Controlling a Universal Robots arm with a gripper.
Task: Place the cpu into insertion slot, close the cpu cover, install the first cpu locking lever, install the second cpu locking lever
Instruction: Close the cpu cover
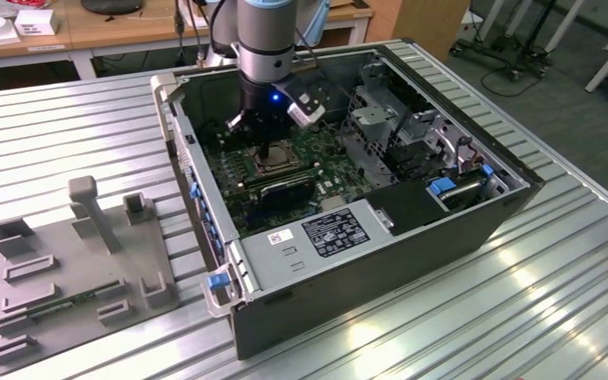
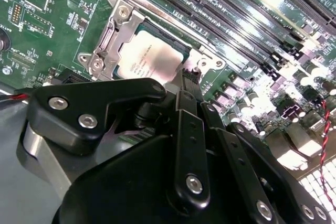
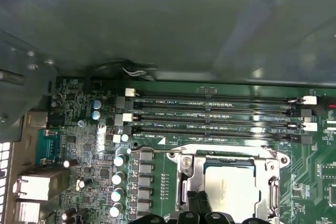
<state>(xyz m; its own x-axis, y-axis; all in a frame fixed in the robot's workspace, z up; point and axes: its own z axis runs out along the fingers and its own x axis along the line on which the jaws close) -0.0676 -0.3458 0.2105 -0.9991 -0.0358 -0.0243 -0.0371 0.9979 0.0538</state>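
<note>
Black jointed pincer (image 2: 190,77), flat silvery cpu (image 2: 151,57)

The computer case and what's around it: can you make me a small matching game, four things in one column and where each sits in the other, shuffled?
1. cpu
2. memory slots
3. grey fixture plate
4. tool

A. lying on the table, to the exterior view's left of the computer case
B. long dark parallel rows on the green board
C. framed by the silvery cpu cover
D. close by a corner of the cpu cover

Pairs: 1-C, 2-B, 3-A, 4-D.
</note>
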